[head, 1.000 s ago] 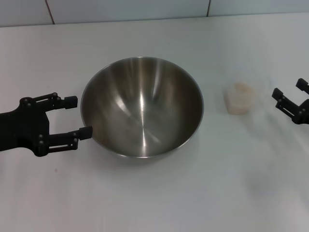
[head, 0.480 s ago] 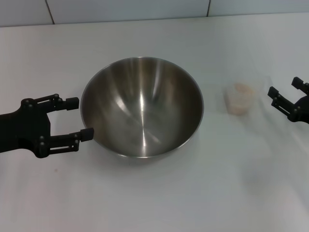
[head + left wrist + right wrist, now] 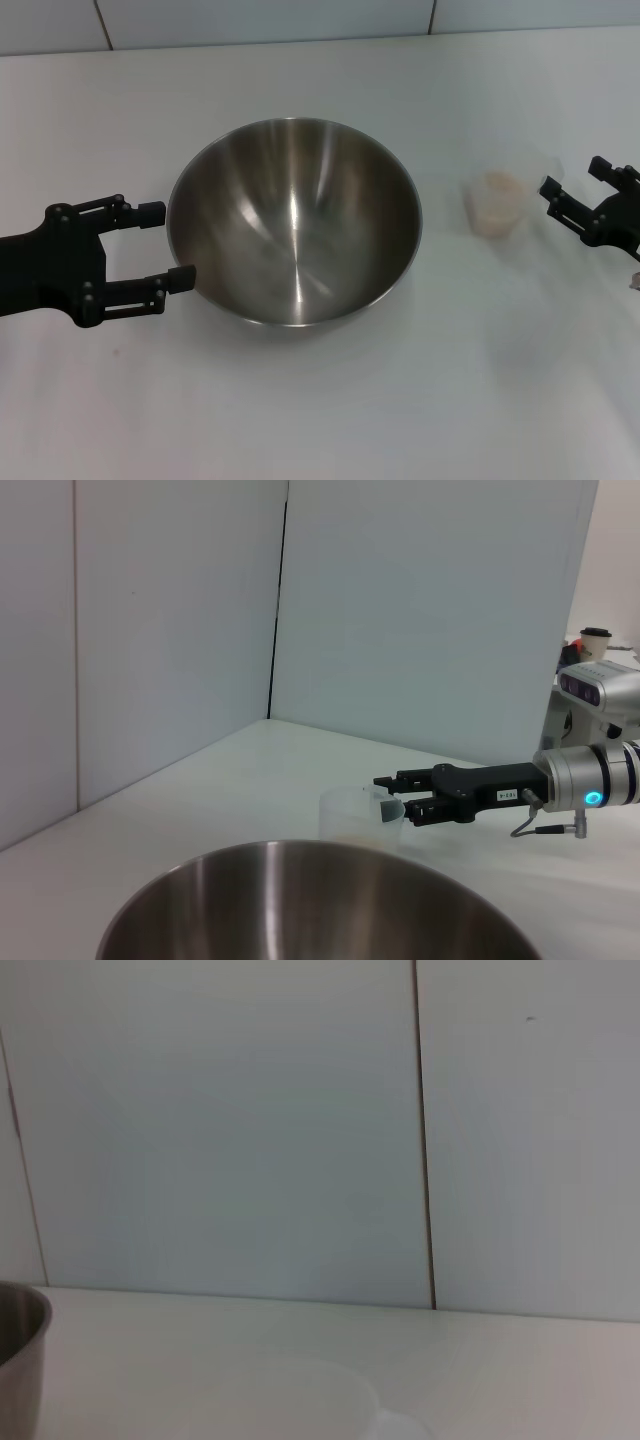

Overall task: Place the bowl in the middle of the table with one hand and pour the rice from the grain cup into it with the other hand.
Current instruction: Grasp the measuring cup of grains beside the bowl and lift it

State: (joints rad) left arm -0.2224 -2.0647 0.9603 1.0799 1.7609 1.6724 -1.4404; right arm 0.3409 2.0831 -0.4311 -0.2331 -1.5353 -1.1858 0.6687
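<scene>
On the table [image 3: 320,420], near its middle, sat the bowl [image 3: 294,222], apparently placed to catch the rice [image 3: 495,186]. Just left of it the left gripper [image 3: 160,243] stood open, holding nothing. Right of the cup [image 3: 494,202], the right gripper [image 3: 578,190] was spread wide, probably to grasp it.

A plain white, smooth surface [image 3: 320,420] is seen, evenly lit with only soft shadows cast on it. It is bounded at the far edge by a pale blue-grey wall [image 3: 270,20] made of flat panels, which are separated by thin dark vertical seams [image 3: 424,1140]. In the left wrist view, two such walls [image 3: 420,610] are met at a corner [image 3: 277,600] above the surface.
</scene>
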